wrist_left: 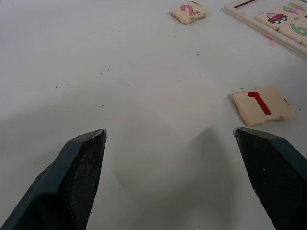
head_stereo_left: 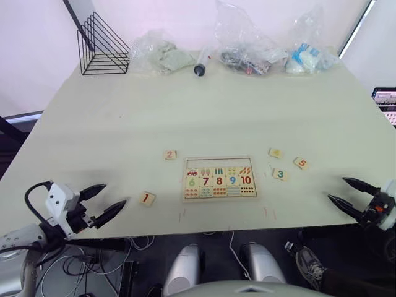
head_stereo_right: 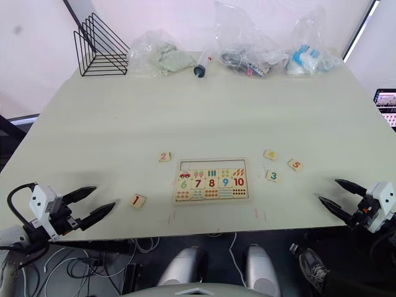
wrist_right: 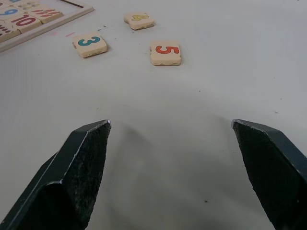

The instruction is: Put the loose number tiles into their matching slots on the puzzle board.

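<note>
The left gripper [head_stereo_left: 104, 203] hangs at the lower left of the frame with its fingers spread and nothing between them, just left of tile 1 [head_stereo_left: 146, 198]. The right gripper [head_stereo_left: 350, 193] sits at the lower right edge, likewise spread and empty. The puzzle board [head_stereo_left: 218, 159] lies at lower centre of the table [head_stereo_left: 204, 111]; its top row of matching slots [head_stereo_left: 216, 163] is bare. Tile 2 [head_stereo_left: 170, 154] rests just upper left of the board. Right of the board lie tile 4 [head_stereo_left: 276, 153], tile 5 [head_stereo_left: 301, 163] and tile 3 [head_stereo_left: 280, 174], close together but apart. A black wire rack [head_stereo_left: 102, 46] and plastic bags [head_stereo_left: 247, 40] line the top of the frame.
</note>
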